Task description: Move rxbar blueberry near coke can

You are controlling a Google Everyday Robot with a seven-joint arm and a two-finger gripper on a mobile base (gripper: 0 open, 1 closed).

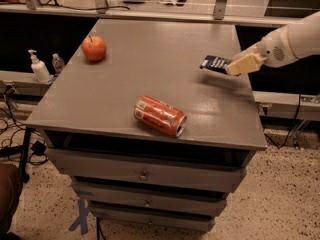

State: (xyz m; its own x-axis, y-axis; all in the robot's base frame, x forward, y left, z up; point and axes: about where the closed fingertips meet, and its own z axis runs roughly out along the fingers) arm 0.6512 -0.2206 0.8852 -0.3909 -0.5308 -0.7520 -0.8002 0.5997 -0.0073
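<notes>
The rxbar blueberry [214, 62] is a dark navy wrapper with white lettering, held just above the right side of the grey cabinet top [150, 69]. My gripper [234, 65] comes in from the right edge on a white arm and is shut on the bar's right end. The coke can [159, 115], red-orange with white markings, lies on its side near the front middle of the top, its silver end toward the front right. The bar is well to the back right of the can.
A round orange-red apple [94, 48] sits at the back left of the top. A soap dispenser [38, 67] and a small bottle [58, 62] stand on a lower ledge to the left. Drawers [145, 174] face front below the top.
</notes>
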